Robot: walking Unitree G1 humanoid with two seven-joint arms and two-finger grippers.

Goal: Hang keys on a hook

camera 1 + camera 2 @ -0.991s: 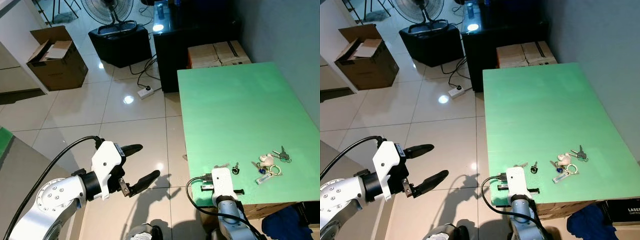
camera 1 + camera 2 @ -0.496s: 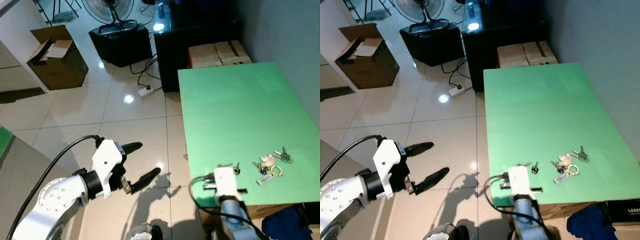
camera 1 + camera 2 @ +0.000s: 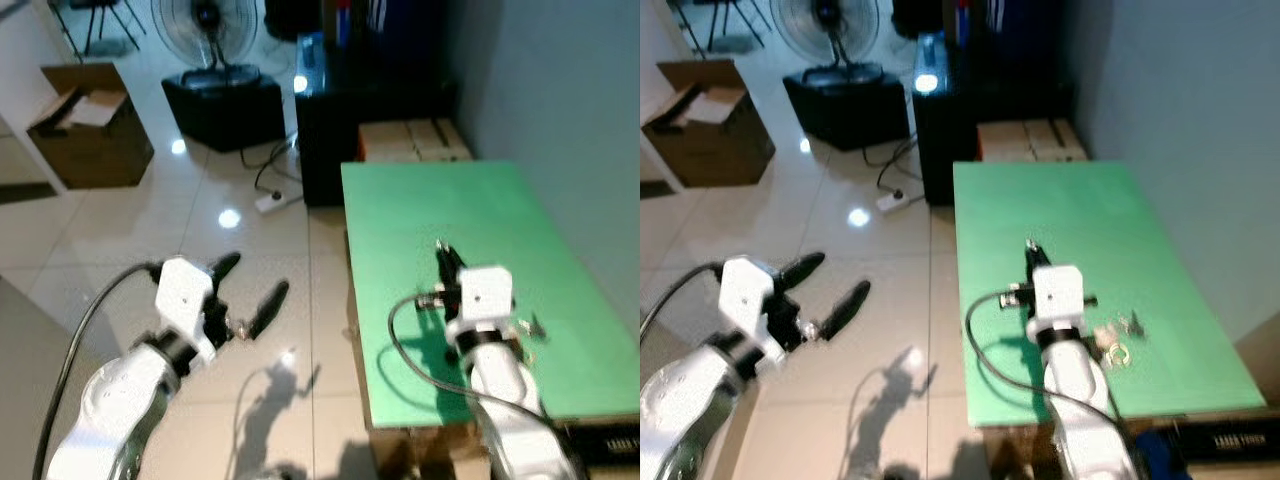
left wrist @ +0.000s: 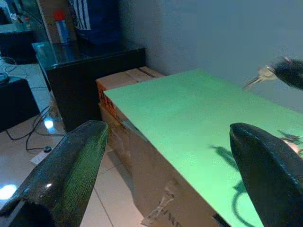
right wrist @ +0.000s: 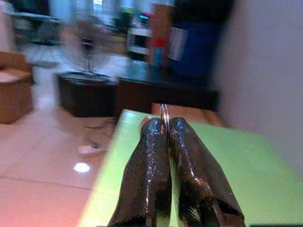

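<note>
Green table stands beside the wall. One key ring is pinched between the closed fingers of the right pincer above the table's middle; other keys are left near the right edge. No hook is seen, and the thin ring may be dropped through so small a grip. The left pincer is held open over the floor.

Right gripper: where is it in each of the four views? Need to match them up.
Left eye view: right gripper above mid-table.
Right eye view: centre, above the table.
Left wrist view: upper right edge, key dangling.
Right wrist view: centre, shut on a key ring.
Shared landmark: green table.
</note>
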